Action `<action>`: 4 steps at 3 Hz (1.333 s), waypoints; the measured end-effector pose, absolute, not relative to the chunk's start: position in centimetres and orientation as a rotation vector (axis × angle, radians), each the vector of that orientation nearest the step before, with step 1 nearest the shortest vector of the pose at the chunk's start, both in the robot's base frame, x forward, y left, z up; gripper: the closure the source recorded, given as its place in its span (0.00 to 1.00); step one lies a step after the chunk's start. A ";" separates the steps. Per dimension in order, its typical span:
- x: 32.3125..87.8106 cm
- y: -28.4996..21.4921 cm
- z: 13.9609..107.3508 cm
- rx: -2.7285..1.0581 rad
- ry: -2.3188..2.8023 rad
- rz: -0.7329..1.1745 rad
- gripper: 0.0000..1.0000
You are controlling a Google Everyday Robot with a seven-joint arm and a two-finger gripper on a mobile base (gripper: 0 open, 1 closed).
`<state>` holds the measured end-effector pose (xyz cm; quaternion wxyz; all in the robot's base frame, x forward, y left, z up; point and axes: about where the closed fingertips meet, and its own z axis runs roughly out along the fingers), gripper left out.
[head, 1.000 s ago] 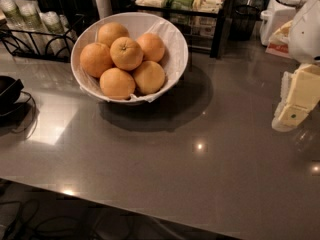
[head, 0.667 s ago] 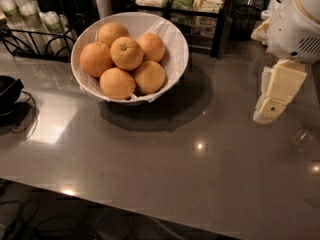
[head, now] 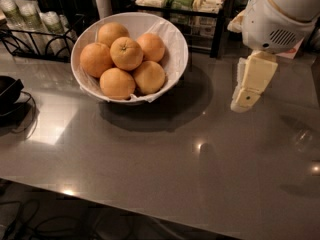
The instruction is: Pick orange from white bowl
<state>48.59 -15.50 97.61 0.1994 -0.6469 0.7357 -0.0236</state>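
The white bowl [head: 176,44] with a white paper lining stands at the back left of the grey table and holds several oranges. The orange [head: 126,53] with a small dark stem dimple lies on top of the pile, in the middle. My gripper [head: 246,93] hangs from the white arm at the right, pointing down well above the table. It is apart from the bowl, to the right of its rim, and holds nothing that I can see.
A black wire rack [head: 35,31] with cups stands behind the bowl at the left. A black object with a cable [head: 9,93] lies at the left edge. A shelf of packets [head: 182,1] is at the back. The table's front edge [head: 125,204] runs along the bottom.
The arm and gripper have moved left from the right edge toward the bowl. The bowl and oranges have not moved.
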 end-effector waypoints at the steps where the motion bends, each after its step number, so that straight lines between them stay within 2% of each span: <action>1: 49.5 -14.5 97.9 -1.800 2.017 -0.037 0.00; 2: 50.9 -12.2 98.4 -1.797 1.920 0.054 0.00; 4: 51.4 -11.9 98.1 -1.785 1.915 0.066 0.00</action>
